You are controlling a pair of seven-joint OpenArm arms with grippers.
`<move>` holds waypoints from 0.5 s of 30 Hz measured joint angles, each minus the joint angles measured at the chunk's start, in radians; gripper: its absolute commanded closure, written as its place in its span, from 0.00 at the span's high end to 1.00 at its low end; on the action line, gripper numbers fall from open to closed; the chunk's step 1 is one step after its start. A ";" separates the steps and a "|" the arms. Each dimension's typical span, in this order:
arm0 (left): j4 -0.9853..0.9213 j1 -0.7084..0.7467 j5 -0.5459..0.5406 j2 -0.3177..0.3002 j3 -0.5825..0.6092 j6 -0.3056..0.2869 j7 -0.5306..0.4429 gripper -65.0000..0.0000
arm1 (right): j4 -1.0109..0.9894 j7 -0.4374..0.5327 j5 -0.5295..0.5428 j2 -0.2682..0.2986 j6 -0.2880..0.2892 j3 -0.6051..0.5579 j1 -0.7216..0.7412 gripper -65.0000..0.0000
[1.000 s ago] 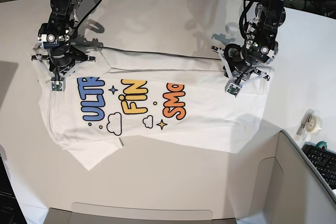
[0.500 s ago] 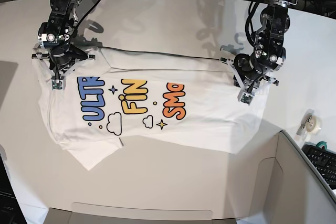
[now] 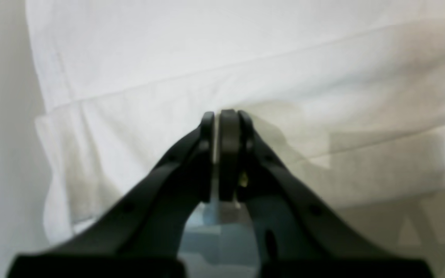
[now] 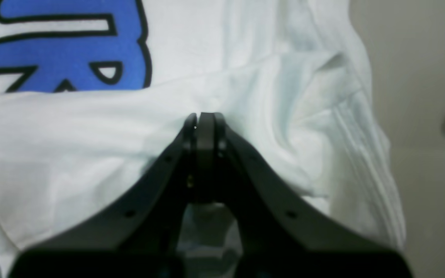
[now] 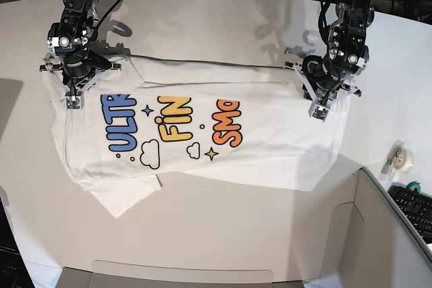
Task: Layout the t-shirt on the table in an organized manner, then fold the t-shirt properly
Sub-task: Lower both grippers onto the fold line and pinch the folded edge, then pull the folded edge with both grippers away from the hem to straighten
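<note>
**Base view: printed tee spread on desk, both tools pinching cloth**

Item: white short-sleeved cotton t-shirt (image 5: 202, 133) with blue, yellow and orange lettering, clouds and stars. Lies sideways on the large white smooth desk (image 5: 223, 234), its far edge folded over into a straight crease; one sleeve sticks out at the near left.

Left tool (image 5: 317, 107): at the shirt's right end, jaws pressed nearly together on a fold of white cloth.

Right tool (image 5: 71, 100): at the shirt's left end beside the blue letters, jaws closed tight, bunched fabric gathered at the tips.

Also present: grey box-like bin (image 5: 378, 234), near right corner.
</note>
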 measured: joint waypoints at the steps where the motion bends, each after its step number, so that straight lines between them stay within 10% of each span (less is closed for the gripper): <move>1: 0.023 0.017 0.003 0.000 0.000 0.000 0.017 0.03 | 0.003 0.007 -0.002 0.001 0.000 0.002 -0.007 0.00; 15: 0.193 0.229 -0.014 0.008 -0.073 -0.010 0.073 0.03 | 0.174 -0.024 -0.011 0.018 -0.003 0.006 -0.227 0.00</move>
